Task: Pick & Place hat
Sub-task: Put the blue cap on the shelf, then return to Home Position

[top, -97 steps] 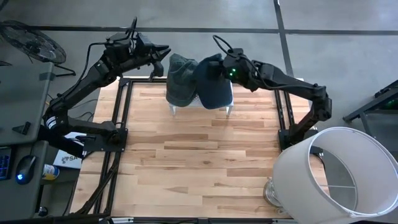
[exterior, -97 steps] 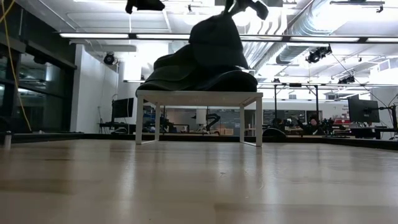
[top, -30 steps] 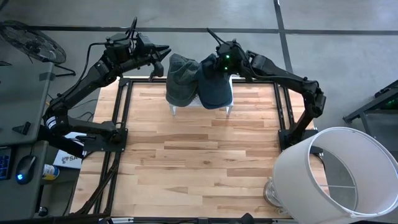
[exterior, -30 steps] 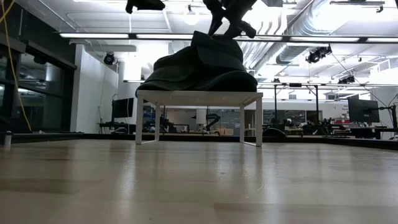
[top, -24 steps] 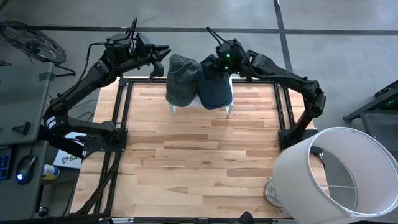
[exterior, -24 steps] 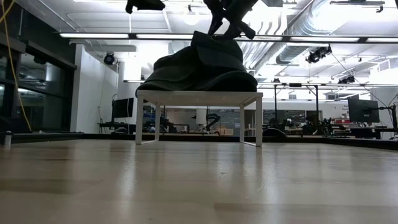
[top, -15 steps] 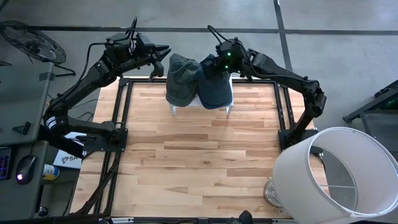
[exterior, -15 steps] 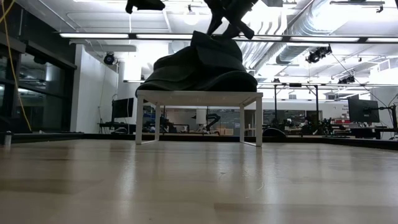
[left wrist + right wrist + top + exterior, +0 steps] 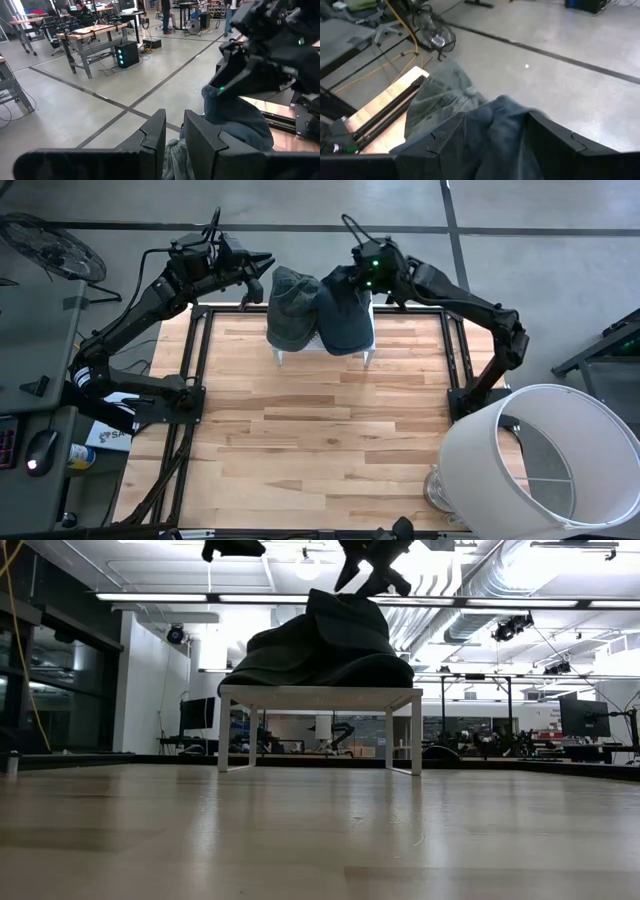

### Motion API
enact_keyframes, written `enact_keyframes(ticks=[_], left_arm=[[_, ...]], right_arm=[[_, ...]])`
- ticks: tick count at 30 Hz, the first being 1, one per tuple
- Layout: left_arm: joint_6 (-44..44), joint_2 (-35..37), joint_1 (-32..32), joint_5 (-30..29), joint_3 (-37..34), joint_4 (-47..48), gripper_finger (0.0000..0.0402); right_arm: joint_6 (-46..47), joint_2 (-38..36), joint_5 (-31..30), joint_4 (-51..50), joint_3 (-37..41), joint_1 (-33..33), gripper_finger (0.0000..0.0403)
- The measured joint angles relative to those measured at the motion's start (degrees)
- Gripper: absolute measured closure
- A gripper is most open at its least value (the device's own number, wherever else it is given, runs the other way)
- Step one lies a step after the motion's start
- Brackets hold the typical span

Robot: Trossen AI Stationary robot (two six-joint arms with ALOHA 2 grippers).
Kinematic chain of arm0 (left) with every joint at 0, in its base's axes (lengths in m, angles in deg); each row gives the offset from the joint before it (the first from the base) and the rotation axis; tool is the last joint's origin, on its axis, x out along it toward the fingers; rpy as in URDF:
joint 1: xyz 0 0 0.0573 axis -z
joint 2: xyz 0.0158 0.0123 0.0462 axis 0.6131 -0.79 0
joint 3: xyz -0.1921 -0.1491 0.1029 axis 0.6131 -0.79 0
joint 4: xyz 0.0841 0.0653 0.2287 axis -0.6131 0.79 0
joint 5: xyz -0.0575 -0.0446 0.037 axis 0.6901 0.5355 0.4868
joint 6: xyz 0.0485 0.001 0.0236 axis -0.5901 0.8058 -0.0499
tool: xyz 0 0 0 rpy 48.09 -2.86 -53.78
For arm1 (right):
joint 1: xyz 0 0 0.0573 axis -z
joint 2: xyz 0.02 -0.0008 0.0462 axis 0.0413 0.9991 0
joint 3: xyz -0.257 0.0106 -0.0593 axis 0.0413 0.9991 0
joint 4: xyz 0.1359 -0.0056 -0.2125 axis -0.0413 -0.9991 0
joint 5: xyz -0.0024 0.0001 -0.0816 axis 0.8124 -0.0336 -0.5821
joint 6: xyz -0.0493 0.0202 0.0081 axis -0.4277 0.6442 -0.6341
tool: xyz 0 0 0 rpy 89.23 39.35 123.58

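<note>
Two hats lie side by side on a small white stand [image 9: 320, 695] at the table's far middle. The grey-green hat [image 9: 288, 310] is on the left and the blue hat [image 9: 346, 325] on the right, partly over it. My right gripper [image 9: 352, 275] is open just above the blue hat's raised crown [image 9: 495, 107], one finger on each side. In the low view my right gripper [image 9: 370, 582] sits right at the hat's peak. My left gripper [image 9: 266, 265] hovers level beyond the stand's far left corner. Its fingers [image 9: 175, 130] are a narrow gap apart with nothing between them. My right gripper slants down from the table's far right, its open fingers [image 9: 545, 135] on either side of the blue hat's crown. I cannot tell whether they touch the cloth. The hat rests on the stand, its crown standing up.
A large white lampshade [image 9: 540, 455] stands at the near right corner. Black frame rails [image 9: 195, 370] run along the table's sides. The wooden tabletop [image 9: 320, 440] in front of the stand is bare. A fan [image 9: 50, 245] sits on the floor at the far left.
My right gripper has edged down and toward the table's far side, and has opened. The blue hat's crown has sunk lower on the stand.
</note>
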Motion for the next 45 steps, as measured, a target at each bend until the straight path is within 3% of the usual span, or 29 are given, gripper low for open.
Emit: enact_keyframes(ticks=[23,28,34,38,42,45], left_arm=[[1.01,0.00,0.01,-0.37,0.00,-0.12,0.0333],[2.85,0.12,0.01,-0.19,-0.01,0.16,0.0333],[7.64,0.47,0.00,0.95,-0.02,2.64,0.0333],[13.06,0.46,-0.01,7.17,-0.02,6.55,0.0333],[10.31,0.46,0.29,19.84,-0.02,7.69,0.0333],[7.89,0.47,2.40,29.03,-0.02,8.52,0.0333]], right_arm=[[-6.21,-9.03,0.05,0.93,0.00,0.18,0.0201],[-8.08,-10.36,0.13,0.65,0.00,-2.55,0.0202],[-13.43,-9.55,12.04,0.74,0.00,-7.12,0.0201],[-16.19,-6.59,15.52,1.00,0.00,-10.71,0.0203],[-16.65,-2.53,19.26,1.13,0.46,-14.68,0.0201],[-16.12,-2.27,22.96,7.28,6.43,-17.06,0.0202]])
